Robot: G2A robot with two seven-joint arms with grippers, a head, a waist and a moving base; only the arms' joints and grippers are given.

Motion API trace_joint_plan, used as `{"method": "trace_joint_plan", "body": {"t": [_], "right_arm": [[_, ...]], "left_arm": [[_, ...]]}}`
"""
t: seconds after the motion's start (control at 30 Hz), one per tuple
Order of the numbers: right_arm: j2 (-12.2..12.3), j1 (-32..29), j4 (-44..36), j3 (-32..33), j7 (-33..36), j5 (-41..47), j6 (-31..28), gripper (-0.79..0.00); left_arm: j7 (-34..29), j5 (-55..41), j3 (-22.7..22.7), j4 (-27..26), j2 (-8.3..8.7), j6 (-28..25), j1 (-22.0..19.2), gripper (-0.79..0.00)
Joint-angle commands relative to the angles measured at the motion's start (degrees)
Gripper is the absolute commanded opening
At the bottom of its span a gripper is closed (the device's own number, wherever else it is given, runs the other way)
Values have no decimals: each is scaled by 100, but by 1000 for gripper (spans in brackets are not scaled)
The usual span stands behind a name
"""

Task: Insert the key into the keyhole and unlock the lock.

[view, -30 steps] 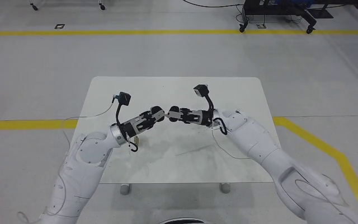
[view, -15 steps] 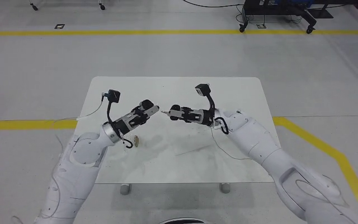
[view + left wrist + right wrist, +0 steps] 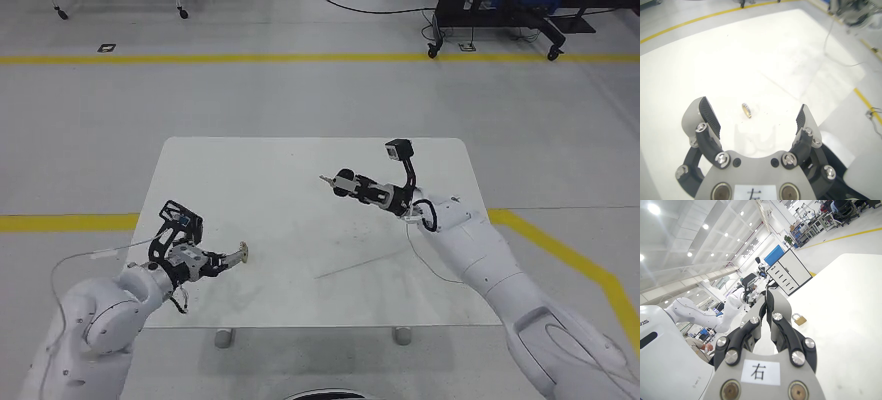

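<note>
**Fig.** Two-armed rig at a white rectangular tabletop [image 3: 300,160]; twelve o'clock is the edge farthest from the robot.

**Layout.**
- The small brass padlock with a silver shackle [image 3: 799,319] rests on the surface toward eight to nine o'clock, well in from the front edge.
- The left gripper [image 3: 753,104] hangs low on the padlock's nine o'clock side. Its ribbed black fingers [image 3: 709,113] are spread wide, and the padlock sits in line with the gap, touching neither.
- The right gripper [image 3: 338,183] is held above the surface toward one o'clock, well apart from the padlock. Its fingers [image 3: 770,303] are pressed together. A thin pale sliver, taken to be the small metal key [image 3: 325,180], juts from their tips toward nine o'clock.

**Handling, as judged.**
- The padlock is rigid and dense for its bulk, and its smooth faces are apt to slide or tip on the slick tabletop.
- The two flat faces of the body offer the best hold, leaving the keyhole end free.
- The key is light, stiff and thin, and liable to pivot in a pinch.

**Obscured.**
- The keyhole cannot be made out.
- Most of the key is buried between the pads.
- Whether the shackle is latched is too small to tell.
</note>
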Motion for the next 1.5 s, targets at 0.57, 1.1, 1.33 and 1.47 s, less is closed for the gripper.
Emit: {"method": "trace_joint_plan", "body": {"t": [0.57,1.1,1.33,1.47], "right_arm": [[0,0,0,1,0,0,0,-785],[0,0,0,1,0,0,0,-785],[0,0,0,1,0,0,0,-785],[0,0,0,1,0,0,0,-785]], "left_arm": [[-430,1452,1823,1314,-226,1450,-1178,-114],[-587,1446,1838,1183,-247,1547,-1181,-428],[-689,1449,1942,1230,-268,1517,-1320,-785],[-896,1530,2029,1215,-273,1437,-1388,-785]]}}
